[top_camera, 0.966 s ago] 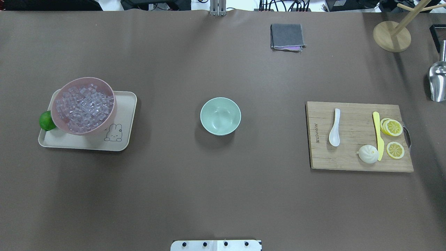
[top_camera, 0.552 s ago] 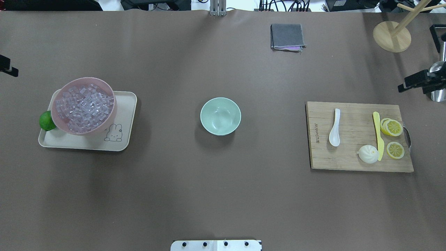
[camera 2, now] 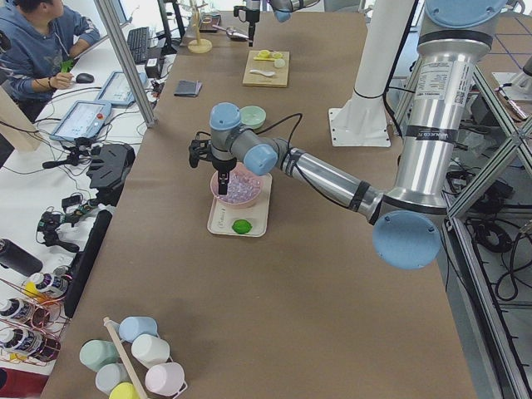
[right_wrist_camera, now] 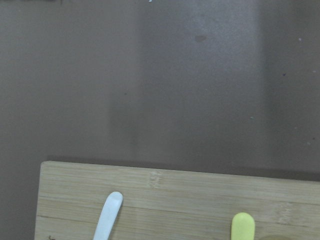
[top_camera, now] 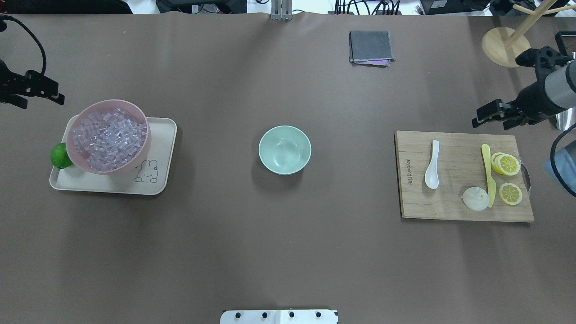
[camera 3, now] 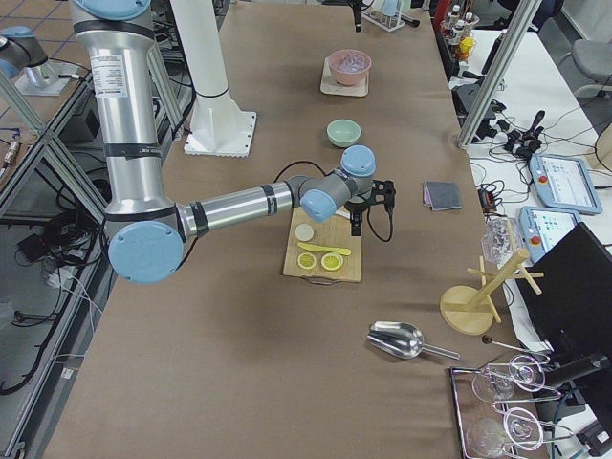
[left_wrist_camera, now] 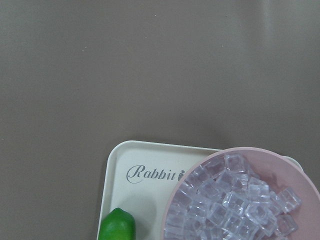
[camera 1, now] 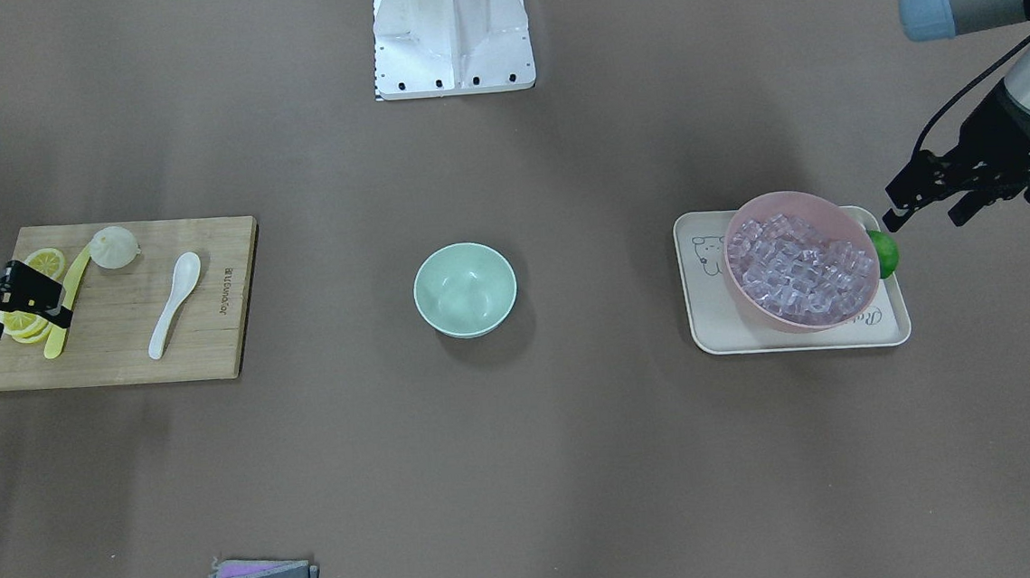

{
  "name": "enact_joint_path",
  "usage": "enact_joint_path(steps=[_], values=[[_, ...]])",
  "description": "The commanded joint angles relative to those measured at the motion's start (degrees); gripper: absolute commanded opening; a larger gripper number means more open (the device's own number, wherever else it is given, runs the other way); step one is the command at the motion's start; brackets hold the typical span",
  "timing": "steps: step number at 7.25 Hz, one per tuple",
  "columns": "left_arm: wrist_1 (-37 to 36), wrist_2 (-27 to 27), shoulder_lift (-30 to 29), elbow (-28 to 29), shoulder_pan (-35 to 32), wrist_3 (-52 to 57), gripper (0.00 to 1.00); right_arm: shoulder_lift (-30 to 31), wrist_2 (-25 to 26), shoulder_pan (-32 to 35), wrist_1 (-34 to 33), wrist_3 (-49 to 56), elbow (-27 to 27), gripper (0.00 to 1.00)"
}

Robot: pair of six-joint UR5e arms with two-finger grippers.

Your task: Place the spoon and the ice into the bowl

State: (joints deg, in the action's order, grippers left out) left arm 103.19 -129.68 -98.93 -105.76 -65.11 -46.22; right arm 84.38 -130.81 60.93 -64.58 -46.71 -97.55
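Observation:
The white spoon (top_camera: 432,165) lies on a wooden cutting board (top_camera: 454,207) at the right, scoop toward me; its handle tip shows in the right wrist view (right_wrist_camera: 107,217). The ice (top_camera: 108,137) fills a pink bowl on a cream tray at the left, and also shows in the left wrist view (left_wrist_camera: 235,200). The mint-green bowl (top_camera: 284,150) stands empty at the table's middle. My left gripper (top_camera: 38,96) hovers open beyond the tray's far left corner. My right gripper (top_camera: 495,119) hovers open just past the board's far right corner. Both are empty.
A lime (top_camera: 60,155) sits on the tray (top_camera: 157,153) beside the pink bowl (top_camera: 145,135). A yellow knife (top_camera: 487,173), lemon slices (top_camera: 507,164) and a white bun (top_camera: 475,198) share the board. A folded grey cloth (top_camera: 370,47) and a wooden stand (top_camera: 506,47) are at the far side.
Both arms have come in from the table's sides: the left gripper toward the tray, the right gripper toward the board. The right arm now covers the metal scoop at the right edge.

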Motion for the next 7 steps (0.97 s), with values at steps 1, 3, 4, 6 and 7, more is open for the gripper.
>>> enact_joint_path(steps=[1,3,4,6,7], values=[[-0.01,0.05,-1.7,0.29,2.53,-3.95,0.92,-0.53,0.91,-4.22,0.07,-4.34,-0.09,0.89],[-0.09,0.05,-2.67,0.65,2.53,-5.71,0.92,-1.06,2.14,-7.48,0.07,-7.76,0.08,0.81],[-0.27,0.05,-2.85,0.65,2.53,-5.72,0.92,-2.02,4.84,-9.41,-0.02,-9.61,0.61,0.78],[-0.54,0.05,-2.85,0.47,2.53,-5.81,0.92,-2.64,6.53,-12.41,-0.02,-10.68,1.4,0.74],[-0.54,0.05,-2.76,0.47,2.53,-5.72,0.92,-2.73,7.41,-13.72,-0.02,-12.17,1.49,0.71]])
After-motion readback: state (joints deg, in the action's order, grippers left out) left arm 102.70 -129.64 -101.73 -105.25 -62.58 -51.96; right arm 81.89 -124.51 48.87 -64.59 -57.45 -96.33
